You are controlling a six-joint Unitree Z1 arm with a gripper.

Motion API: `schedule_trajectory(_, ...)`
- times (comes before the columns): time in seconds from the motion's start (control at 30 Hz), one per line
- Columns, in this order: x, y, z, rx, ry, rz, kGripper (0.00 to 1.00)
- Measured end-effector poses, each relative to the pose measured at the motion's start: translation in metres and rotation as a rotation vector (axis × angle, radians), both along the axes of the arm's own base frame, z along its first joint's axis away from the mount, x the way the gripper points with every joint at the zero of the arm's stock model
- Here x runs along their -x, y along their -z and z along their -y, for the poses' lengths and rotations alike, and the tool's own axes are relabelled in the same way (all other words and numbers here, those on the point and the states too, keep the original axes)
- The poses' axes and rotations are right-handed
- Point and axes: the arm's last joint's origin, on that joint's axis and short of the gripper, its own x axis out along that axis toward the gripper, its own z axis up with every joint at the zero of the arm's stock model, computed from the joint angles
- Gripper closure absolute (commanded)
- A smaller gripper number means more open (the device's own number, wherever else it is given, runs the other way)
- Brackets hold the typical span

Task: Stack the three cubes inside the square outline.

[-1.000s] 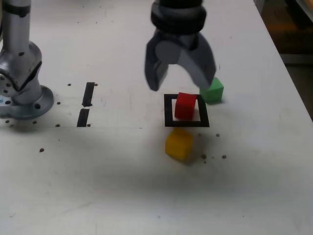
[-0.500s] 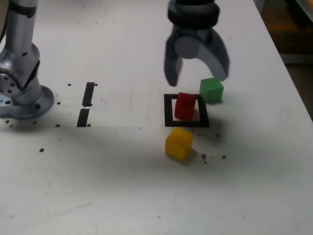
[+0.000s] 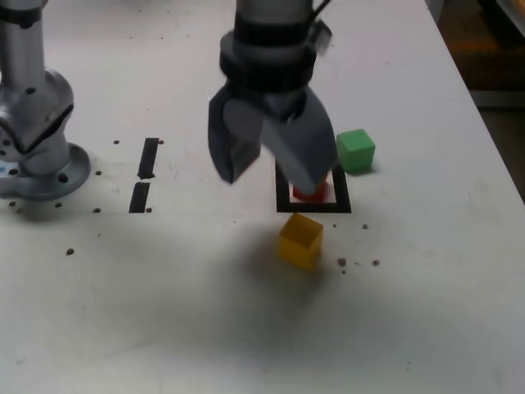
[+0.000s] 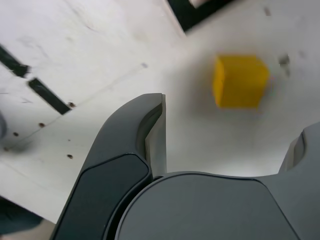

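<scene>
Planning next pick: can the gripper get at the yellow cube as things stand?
Probably yes. The gripper hangs open above the table, and the yellow cube sits alone outside the square outline, nothing touching it.

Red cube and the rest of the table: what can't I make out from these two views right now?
- Red cube: exterior view, mostly hidden behind the gripper; absent from the wrist view.
- Square outline: far side covered by the jaws; wrist view cuts it at the edge.
- Green cube: outside the wrist view.
- Yellow cube: blurred in the wrist view.
</scene>
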Motion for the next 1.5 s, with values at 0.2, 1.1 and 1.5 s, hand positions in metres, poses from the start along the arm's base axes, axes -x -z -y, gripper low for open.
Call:
schedule_trajectory(0.2,-0.009,0.02,0.045,0.035,0.136,0.01,0.1)
schedule_trajectory(1.1,-0.044,0.086,0.039,0.059,0.136,-0.129,0.18)
schedule_trajectory(1.5,-0.052,0.084,0.033,0.092,0.151,-0.129,0.87)
